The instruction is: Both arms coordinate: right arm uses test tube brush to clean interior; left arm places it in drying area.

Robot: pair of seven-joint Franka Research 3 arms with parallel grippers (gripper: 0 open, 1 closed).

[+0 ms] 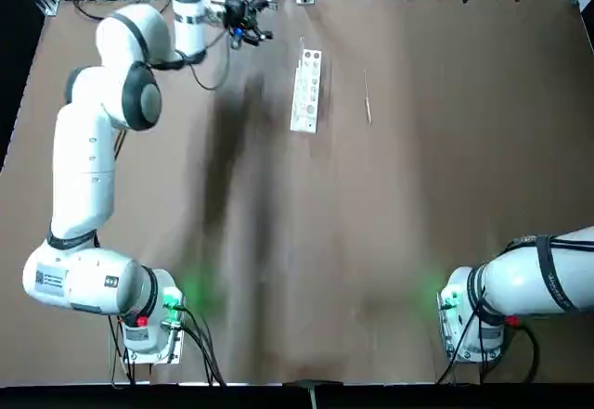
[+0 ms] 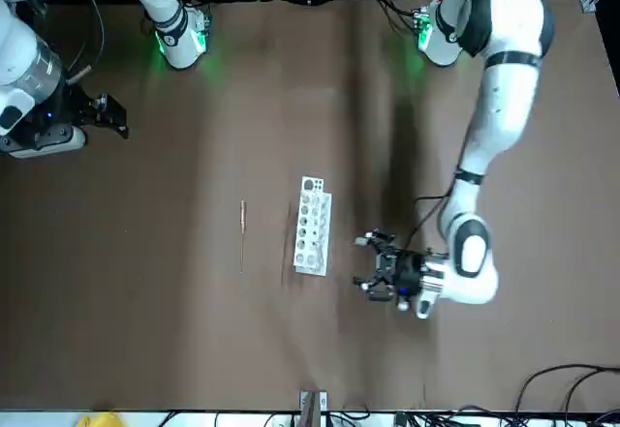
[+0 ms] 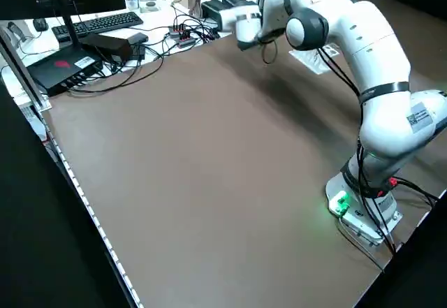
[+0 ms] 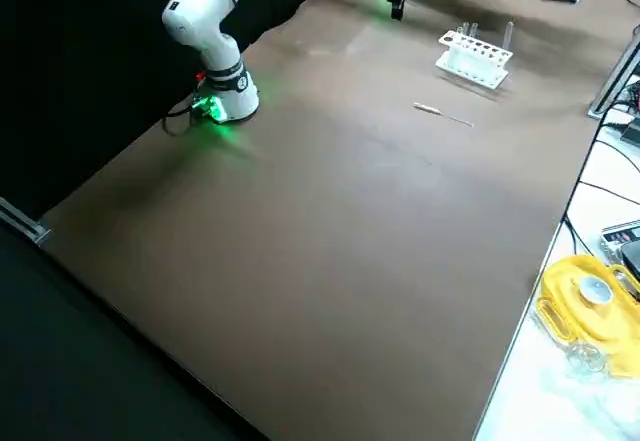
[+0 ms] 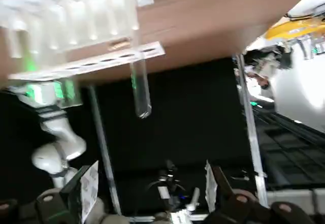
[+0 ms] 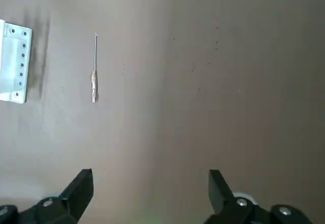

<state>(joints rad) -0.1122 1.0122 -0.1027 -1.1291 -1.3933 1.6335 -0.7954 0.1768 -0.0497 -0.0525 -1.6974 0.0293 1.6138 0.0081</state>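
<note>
My white left arm point(image 1: 85, 163) near white holed rack point(image 1: 306, 92), jaws wide; right arm point(image 1: 543, 277) parked at bench point(image 1: 371, 242) side, jaws wide; thin pale brush point(image 1: 368, 110) on bench.

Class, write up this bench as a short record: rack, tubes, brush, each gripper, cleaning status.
Rack: white, holed, on the table
Tubes: at least one clear tube, upright in the rack
Brush: lying right of rack, ungripped
Left gripper: open, left of rack
Right gripper: open, over table's right side
Cleaning: not underway
</note>
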